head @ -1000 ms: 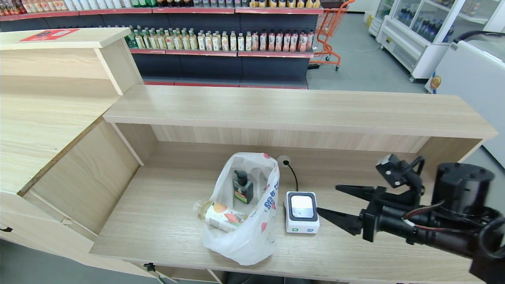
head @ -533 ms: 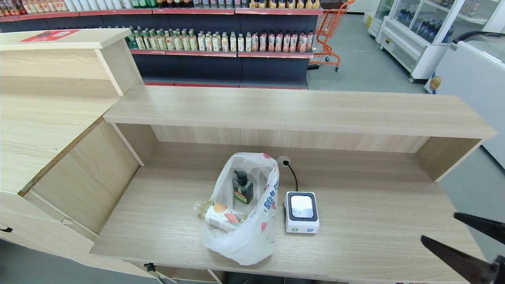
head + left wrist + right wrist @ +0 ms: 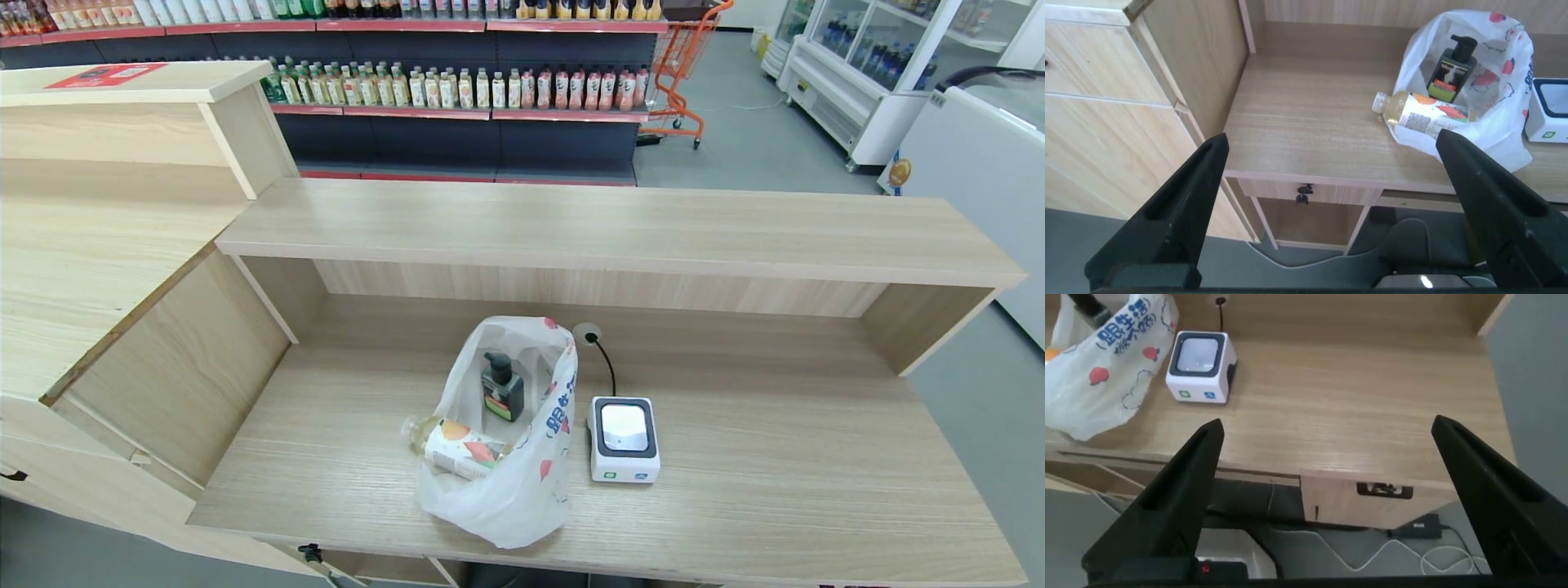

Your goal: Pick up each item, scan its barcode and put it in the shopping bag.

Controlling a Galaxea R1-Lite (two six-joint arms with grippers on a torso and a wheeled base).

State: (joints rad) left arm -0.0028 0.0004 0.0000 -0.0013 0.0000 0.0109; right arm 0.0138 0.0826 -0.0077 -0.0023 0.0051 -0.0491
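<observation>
Lower centre, the shopping bag (image 3: 522, 482) held a pump bottle (image 3: 502, 392) and drink bottle (image 3: 459, 447); with nothing apparently left to scan, the left end effector (image 3: 1331, 140) and right end effector (image 3: 1327, 423) hung released, empty.

bright even overhead store light, shadows soft. shade under the upper ledge (image 3: 620, 233) at 12 o'clock of the bench (image 3: 775, 474). pale glare on scanner (image 3: 624, 426) window and shopping bag (image 3: 522, 490) plastic. head view bows at 3 and 9 o'clock edges. left end effector (image 3: 1331, 140), right end effector (image 3: 1327, 423) read as dark silhouettes.
</observation>
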